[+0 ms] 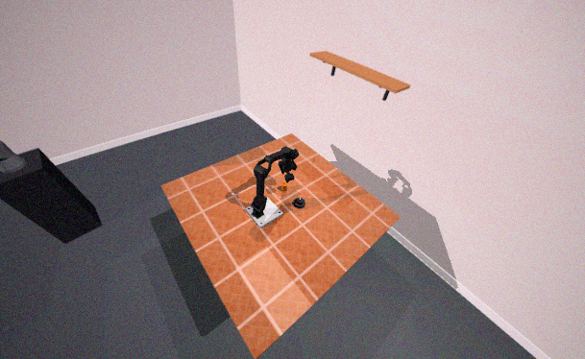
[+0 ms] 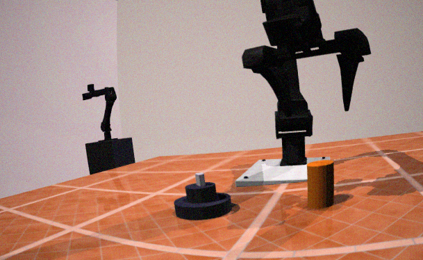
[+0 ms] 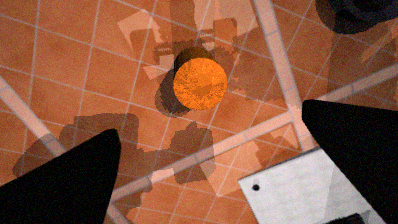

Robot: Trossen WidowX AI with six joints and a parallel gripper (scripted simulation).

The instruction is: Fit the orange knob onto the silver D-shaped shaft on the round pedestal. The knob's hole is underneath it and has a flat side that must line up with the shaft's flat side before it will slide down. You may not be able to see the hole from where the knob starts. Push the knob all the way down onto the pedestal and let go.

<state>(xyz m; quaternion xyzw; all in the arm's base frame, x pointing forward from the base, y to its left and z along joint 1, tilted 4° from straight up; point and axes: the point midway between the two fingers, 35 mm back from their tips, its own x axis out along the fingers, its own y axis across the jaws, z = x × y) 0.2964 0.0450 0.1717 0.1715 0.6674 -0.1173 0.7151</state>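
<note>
The orange knob point(image 1: 283, 187) point(image 2: 320, 185) point(image 3: 200, 84) stands upright on the tiled table; its underside and hole are hidden. The round dark pedestal point(image 1: 299, 203) point(image 2: 203, 210) stands apart from it, with the silver shaft point(image 2: 200, 179) bare and upright on top. The pedestal's edge also shows in the wrist view point(image 3: 362, 12) at the top right. My gripper point(image 2: 312, 105) point(image 3: 211, 123) is open and empty, pointing down above the knob. In the wrist view the knob lies beyond the line between the fingertips, a little towards the left finger.
The arm's white base plate point(image 1: 267, 214) point(image 2: 276, 174) point(image 3: 300, 185) is close to the knob and pedestal. A black block point(image 1: 42, 197) point(image 2: 110, 154) with another arm stands off the table. A wooden shelf point(image 1: 359, 71) hangs on the wall.
</note>
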